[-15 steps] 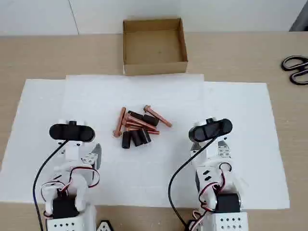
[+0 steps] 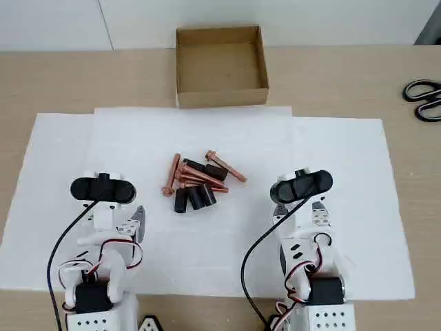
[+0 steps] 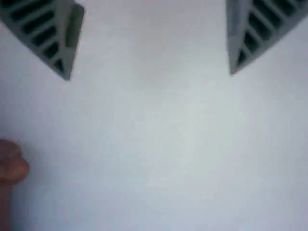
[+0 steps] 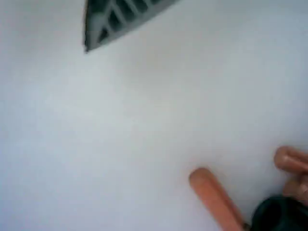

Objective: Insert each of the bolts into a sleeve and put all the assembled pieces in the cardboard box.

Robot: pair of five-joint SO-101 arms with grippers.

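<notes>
Several copper bolts (image 2: 225,166) and short black sleeves (image 2: 196,196) lie in one pile on the white paper, midway between the two arms. Beyond the pile, at the far edge of the paper, stands the open cardboard box (image 2: 220,65) with nothing in it. My left gripper (image 3: 148,74) hovers open over bare paper, near-left of the pile, with a bolt head (image 3: 10,167) at the edge of its view. My right gripper (image 2: 317,210) is near-right of the pile; one finger (image 4: 113,21) shows with a wide gap beside it. A bolt tip (image 4: 211,192) and a sleeve (image 4: 279,214) lie close by.
The white paper sheet (image 2: 344,152) covers most of the wooden table (image 2: 55,83). Black scissors (image 2: 424,98) lie at the far right edge. Bare paper surrounds the pile on all sides.
</notes>
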